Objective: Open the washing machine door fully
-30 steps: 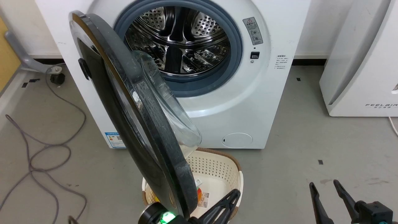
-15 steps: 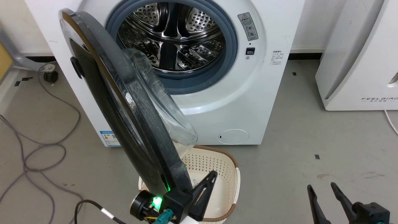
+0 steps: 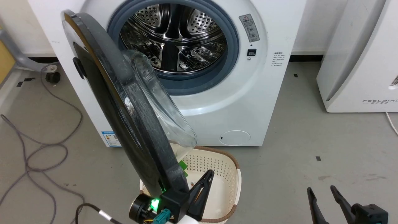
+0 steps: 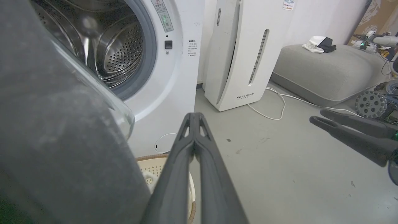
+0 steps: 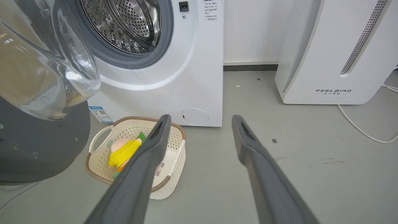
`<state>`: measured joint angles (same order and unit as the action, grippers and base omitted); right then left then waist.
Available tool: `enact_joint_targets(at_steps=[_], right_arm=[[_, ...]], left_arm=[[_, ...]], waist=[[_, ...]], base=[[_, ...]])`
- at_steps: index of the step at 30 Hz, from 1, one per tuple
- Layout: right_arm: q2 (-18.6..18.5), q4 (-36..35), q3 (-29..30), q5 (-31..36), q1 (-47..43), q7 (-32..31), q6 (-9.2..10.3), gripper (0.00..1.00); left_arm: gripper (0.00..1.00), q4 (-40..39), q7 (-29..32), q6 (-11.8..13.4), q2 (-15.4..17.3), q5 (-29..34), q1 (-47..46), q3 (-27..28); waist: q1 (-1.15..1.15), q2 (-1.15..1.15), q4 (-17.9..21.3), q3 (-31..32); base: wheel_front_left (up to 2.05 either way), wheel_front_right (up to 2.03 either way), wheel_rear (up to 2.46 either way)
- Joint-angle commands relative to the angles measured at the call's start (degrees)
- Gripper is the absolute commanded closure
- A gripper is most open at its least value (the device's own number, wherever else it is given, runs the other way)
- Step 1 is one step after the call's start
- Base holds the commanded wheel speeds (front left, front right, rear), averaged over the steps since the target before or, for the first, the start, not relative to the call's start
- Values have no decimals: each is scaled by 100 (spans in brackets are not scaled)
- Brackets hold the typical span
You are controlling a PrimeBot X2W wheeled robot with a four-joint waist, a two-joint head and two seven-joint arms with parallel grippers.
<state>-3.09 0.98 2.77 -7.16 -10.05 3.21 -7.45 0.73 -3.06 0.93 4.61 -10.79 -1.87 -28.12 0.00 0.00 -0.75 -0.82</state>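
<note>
The washing machine (image 3: 248, 102) stands white with its steel drum (image 3: 177, 40) exposed. The washing machine door (image 3: 102, 102) swings out towards me, hinged at the left, its rim edge-on and its glass bowl (image 3: 161, 118) facing right. My left gripper (image 3: 210, 173) is shut and holds nothing. It lies just right of the door's lower rim, and I cannot tell whether it touches. In the left wrist view the shut left gripper (image 4: 194, 115) points past the door's matte back (image 4: 62, 140). My right gripper (image 3: 321, 189) hangs open over bare floor at the lower right, and its spread fingertips (image 5: 238, 119) hold nothing.
A cream basket (image 3: 238, 177) sits on the floor under the door with a yellow plush toy (image 5: 124, 152) inside. The white FEELBIRD appliance (image 3: 357, 62) stands to the right. Grey cables (image 3: 40, 155) loop on the floor at the left. A grey cushion (image 4: 326, 71) lies beyond.
The head camera has shifted slightly. My left gripper has moved down slightly beside the door's lower rim. The door's angle to the machine looks about the same. The right gripper stays put.
</note>
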Motion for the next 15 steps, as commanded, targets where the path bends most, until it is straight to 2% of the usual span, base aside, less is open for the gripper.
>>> enact_joint_targets(at_steps=[1,15], right_arm=[[22,29,-19,-33,38,33,-3,0],[22,134,-36,-15,-1,-27,-3,0]], left_arm=[[100,-65,3,94,70,-29,126,105],[100,-643,124,456,271,-138,713,322]], waist=[[0,0,-30,2],[0,0,-341,79]], base=[[0,0,0],[0,0,0]])
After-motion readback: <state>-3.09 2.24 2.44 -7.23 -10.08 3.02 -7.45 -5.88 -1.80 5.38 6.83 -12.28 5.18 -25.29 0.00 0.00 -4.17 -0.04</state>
